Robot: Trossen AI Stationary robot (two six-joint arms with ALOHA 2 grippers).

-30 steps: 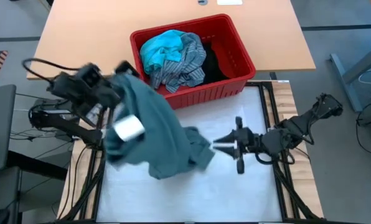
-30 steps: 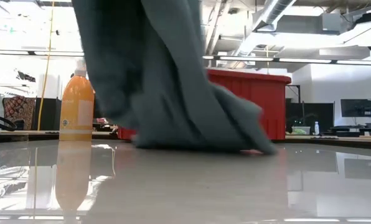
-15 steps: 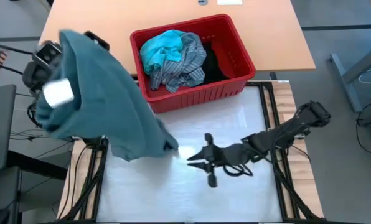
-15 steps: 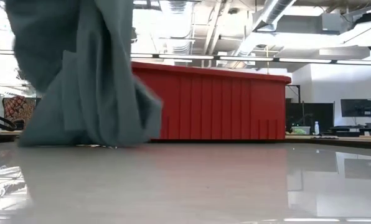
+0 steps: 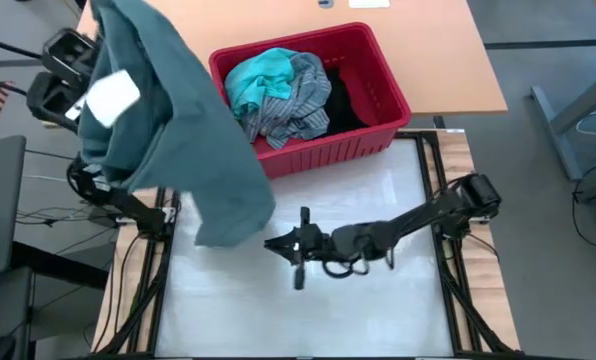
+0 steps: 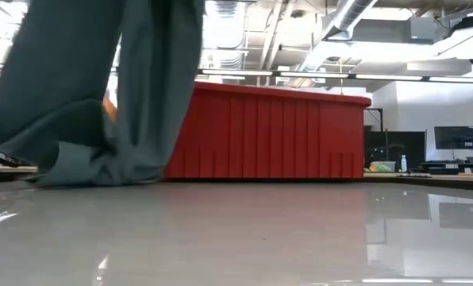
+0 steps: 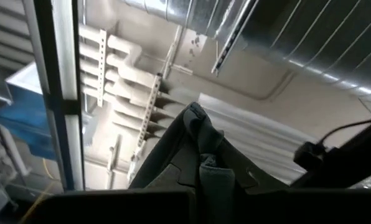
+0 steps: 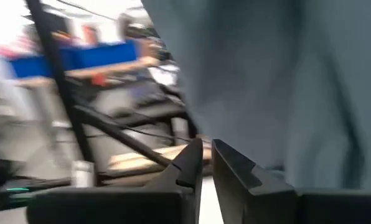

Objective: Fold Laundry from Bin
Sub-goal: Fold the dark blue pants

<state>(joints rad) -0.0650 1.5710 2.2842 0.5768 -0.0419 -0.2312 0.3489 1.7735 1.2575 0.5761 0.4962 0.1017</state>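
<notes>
Since the earlier frames, the left arm has swung the grey-green garment (image 5: 183, 130) up and away from the counter's middle toward its own side, and the right arm has reached further across the white counter (image 5: 378, 310) toward the hanging cloth, its fingers drawing closer together.

Left tool: hidden under the fabric in the high view; in the left wrist view its fingers are pressed together on a bunch of the grey-green garment (image 7: 201, 155), pinching it. Cloth hangs down from the tool in a long drape. The lower hem sits at counter level in the low view (image 6: 86, 151), in front of the bin. A white label (image 5: 113, 95) shows on the raised part of the cloth.

Right tool (image 5: 274, 244): stretched out well above the counter, tip just beside the lower edge of the hanging garment. In the right wrist view the two dark fingers (image 8: 192, 158) stand with only a narrow gap between them, nothing caught in it; the grey-green cloth (image 8: 279, 81) fills the view just ahead of the tips. Contact with the cloth cannot be told.

Red bin (image 5: 378, 130): beyond the right tool, on the far part of the counter. Inside it: turquoise garment (image 5: 263, 75), striped shirt (image 5: 298, 100), black garment (image 5: 343, 100).
</notes>
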